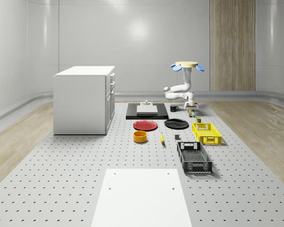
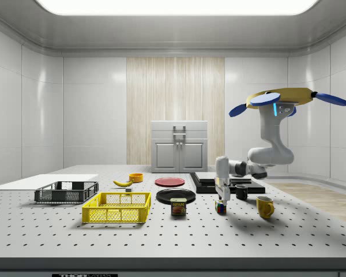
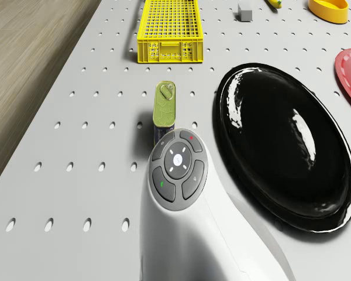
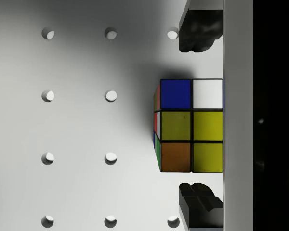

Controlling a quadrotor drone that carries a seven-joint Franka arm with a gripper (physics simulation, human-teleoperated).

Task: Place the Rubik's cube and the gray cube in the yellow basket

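The Rubik's cube (image 4: pixel 190 125) lies on the perforated table, and my gripper (image 4: pixel 198 120) is right over it, open. One dark finger (image 4: pixel 197 31) stands off each of two opposite sides of the cube, with a gap on both sides. In the side view the gripper (image 2: pixel 222 197) points straight down just above the cube (image 2: pixel 220 207). The drone (image 2: pixel 282 101) hovers above and behind it. The yellow basket (image 1: pixel 207 133) stands nearer the front, seen also as the yellow basket (image 3: pixel 167 29). The small gray cube (image 3: pixel 244 12) sits beside the basket.
A green can (image 3: pixel 165 105) stands between the Rubik's cube and the basket. A black plate (image 3: pixel 281 146) lies close by. A red plate (image 1: pixel 146 125), an orange bowl (image 1: pixel 140 136), a banana (image 1: pixel 162 137), a black basket (image 1: pixel 194 157), a yellow mug (image 2: pixel 264 206) and a white cabinet (image 1: pixel 85 99) are around.
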